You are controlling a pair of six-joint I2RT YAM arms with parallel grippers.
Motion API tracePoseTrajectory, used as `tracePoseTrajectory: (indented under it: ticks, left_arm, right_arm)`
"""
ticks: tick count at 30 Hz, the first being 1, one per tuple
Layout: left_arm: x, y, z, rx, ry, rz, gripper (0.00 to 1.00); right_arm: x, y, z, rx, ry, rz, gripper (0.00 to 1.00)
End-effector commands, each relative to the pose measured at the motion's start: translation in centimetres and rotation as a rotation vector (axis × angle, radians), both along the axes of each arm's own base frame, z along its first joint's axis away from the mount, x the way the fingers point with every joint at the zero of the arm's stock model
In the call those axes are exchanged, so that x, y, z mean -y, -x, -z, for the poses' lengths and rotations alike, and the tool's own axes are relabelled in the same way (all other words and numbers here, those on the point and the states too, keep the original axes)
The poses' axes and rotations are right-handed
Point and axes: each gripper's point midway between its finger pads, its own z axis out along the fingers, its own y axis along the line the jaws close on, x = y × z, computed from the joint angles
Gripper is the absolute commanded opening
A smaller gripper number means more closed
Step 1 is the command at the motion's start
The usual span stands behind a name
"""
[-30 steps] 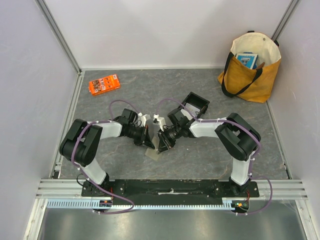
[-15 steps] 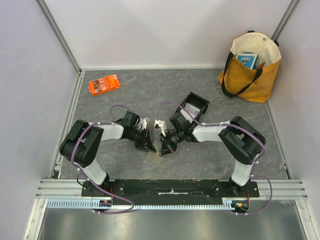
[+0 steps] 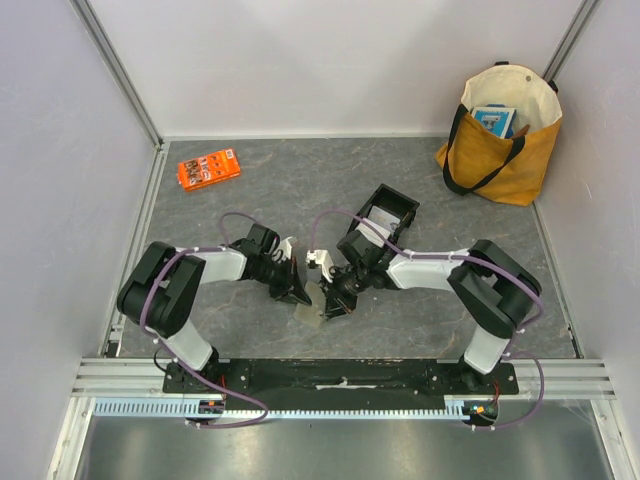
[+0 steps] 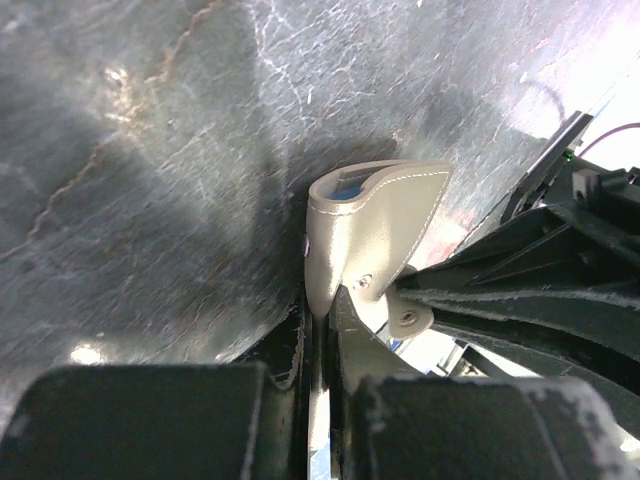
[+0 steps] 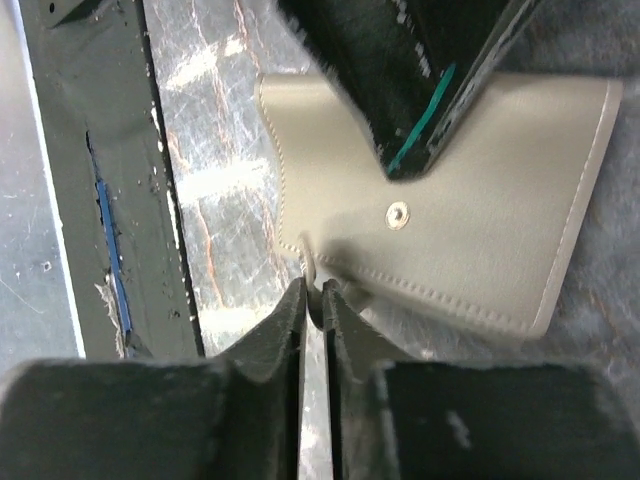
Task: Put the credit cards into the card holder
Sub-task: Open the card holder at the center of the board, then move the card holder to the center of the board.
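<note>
My right claw (image 5: pixel 312 298) is now lower, nearer to my bases. Both claws are narrow and pinch the card holder (image 5: pixel 480 230) between them, my left claw (image 4: pixel 318 312) at its edge and the right at its corner, at the table's (image 3: pixel 450 200) near middle.

No legible text; print on orange packet (image 3: pixel 208 168) unreadable.

An orange packet (image 3: pixel 208 168) lies at the far left of the grey table (image 3: pixel 300 180), a black open tray (image 3: pixel 390 212) mid-table, and a mustard tote bag (image 3: pixel 500 150) far right.
</note>
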Motion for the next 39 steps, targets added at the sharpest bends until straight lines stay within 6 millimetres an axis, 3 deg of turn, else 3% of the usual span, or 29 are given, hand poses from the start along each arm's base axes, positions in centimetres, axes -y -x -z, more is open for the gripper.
tracePoseTrajectory:
  ticks: [1,5,9,11,12,15,16,18,20,23,26,31,37,39]
  left_arm:
    - [-3.7,-5.2,2.1,0.207,-0.233,-0.179,0.06]
    - [-3.5,-5.5,1.3,0.217,-0.222,-0.193,0.08]
    - [-3.4,-5.3,0.7,0.224,-0.203,-0.203,0.13]
    - [-3.3,-5.1,0.3,0.225,-0.187,-0.205,0.20]
    - [-3.3,-4.9,0.1,0.224,-0.178,-0.204,0.24]
    - [-3.2,-4.3,-0.6,0.229,-0.158,-0.202,0.46]
    - [-3.3,-4.1,-0.9,0.233,-0.157,-0.202,0.60]
    - [-3.8,-3.8,-1.6,0.243,-0.175,-0.208,0.65]
    - [-4.3,-3.9,-2.7,0.280,-0.190,-0.224,0.79]
    - [-5.1,-4.2,-4.1,0.330,-0.223,-0.253,0.85]
    - [-5.4,-4.4,-5.4,0.386,-0.223,-0.252,0.86]
    - [-5.7,-4.0,-6.1,0.414,-0.241,-0.252,0.86]
    - [-4.7,-3.0,-6.5,0.436,-0.245,-0.226,0.86]
    - [-4.1,-2.9,-7.0,0.451,-0.233,-0.217,0.86]
  right_arm:
    - [3.8,4.6,-0.6,-0.147,0.177,0.054,0.24]
    - [4.4,4.4,-2.0,-0.142,0.211,0.109,0.32]
    - [5.8,3.9,-0.7,-0.148,0.350,0.158,0.33]
    - [7.0,2.1,0.0,-0.073,0.445,0.238,0.35]
    - [7.0,0.8,-0.7,-0.028,0.451,0.310,0.35]
    - [6.2,-4.3,-6.0,0.106,0.296,0.559,0.40]
    - [6.3,-6.0,-8.0,0.145,0.251,0.632,0.43]
    - [7.4,-8.9,-11.8,0.204,0.186,0.778,0.48]
    - [8.3,-11.1,-14.7,0.271,0.131,0.859,0.56]
    - [9.9,-14.3,-17.3,0.380,0.133,0.969,0.66]
    - [10.6,-16.3,-17.8,0.385,0.141,1.020,0.68]
    - [12.5,-19.1,-15.7,0.365,0.226,1.140,0.70]
    - [13.3,-22.5,-14.1,0.336,0.199,1.042,0.71]
    - [14.6,-24.0,-13.4,0.325,0.216,1.071,0.71]
